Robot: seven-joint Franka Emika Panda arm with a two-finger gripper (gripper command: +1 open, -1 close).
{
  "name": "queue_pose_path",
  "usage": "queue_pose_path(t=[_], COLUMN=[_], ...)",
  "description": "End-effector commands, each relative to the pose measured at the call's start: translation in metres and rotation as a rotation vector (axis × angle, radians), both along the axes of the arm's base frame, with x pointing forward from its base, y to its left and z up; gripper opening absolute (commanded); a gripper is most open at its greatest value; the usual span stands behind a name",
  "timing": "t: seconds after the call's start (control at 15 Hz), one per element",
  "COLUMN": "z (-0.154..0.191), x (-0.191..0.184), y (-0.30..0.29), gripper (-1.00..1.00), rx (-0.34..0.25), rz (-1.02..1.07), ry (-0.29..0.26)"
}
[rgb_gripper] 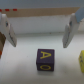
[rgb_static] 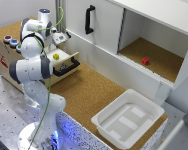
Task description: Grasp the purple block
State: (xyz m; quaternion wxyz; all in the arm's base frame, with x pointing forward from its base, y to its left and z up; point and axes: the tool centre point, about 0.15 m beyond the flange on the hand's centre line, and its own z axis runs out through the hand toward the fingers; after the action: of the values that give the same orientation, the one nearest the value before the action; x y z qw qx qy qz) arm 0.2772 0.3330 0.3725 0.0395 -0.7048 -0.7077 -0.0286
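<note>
A Franka arm is reaching over an open drawer (rgb_static: 64,62) at the exterior view's left, its gripper (rgb_static: 58,39) hanging above the drawer's contents. The wrist view explains the pose: the two fingers (rgb_gripper: 7,31) are standing wide apart with nothing between them, and the purple block (rgb_gripper: 45,60) is sitting on the drawer floor below the gap, roughly centred between the fingers, bearing yellow lettering on its top face. That spread looks chosen so the fingers can pass down either side of the block.

A yellow block (rgb_gripper: 81,61) is lying just beside the purple one, at the edge of the wrist picture. It seems to be the yellow object (rgb_static: 56,56) visible in the drawer from the exterior view, where the purple block itself cannot be made out. Its closeness could leave one finger little room on that side.

Farther right, a red block (rgb_static: 145,61) is resting in the open cabinet (rgb_static: 159,60), and a white tub (rgb_static: 128,118) is sitting on the near counter, both well apart from the work.
</note>
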Motion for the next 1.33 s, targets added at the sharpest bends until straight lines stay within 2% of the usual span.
queue_pose_path(t=[0.0,0.47,0.53,0.67,1.27], z=[-0.045,-0.064,-0.064,-0.061,-0.062], x=[-0.003,0.005,0.007,0.009,0.005], y=[0.005,0.0,0.001,0.0,-0.011], gripper=[1.0,1.0,-1.0,-1.0,-1.0], rx=[0.04,-0.009,-0.013,-0.018,-0.048], rz=[0.021,0.029,0.029,0.023,0.004], ry=[-0.01,0.0,-0.005,-0.021,-0.011])
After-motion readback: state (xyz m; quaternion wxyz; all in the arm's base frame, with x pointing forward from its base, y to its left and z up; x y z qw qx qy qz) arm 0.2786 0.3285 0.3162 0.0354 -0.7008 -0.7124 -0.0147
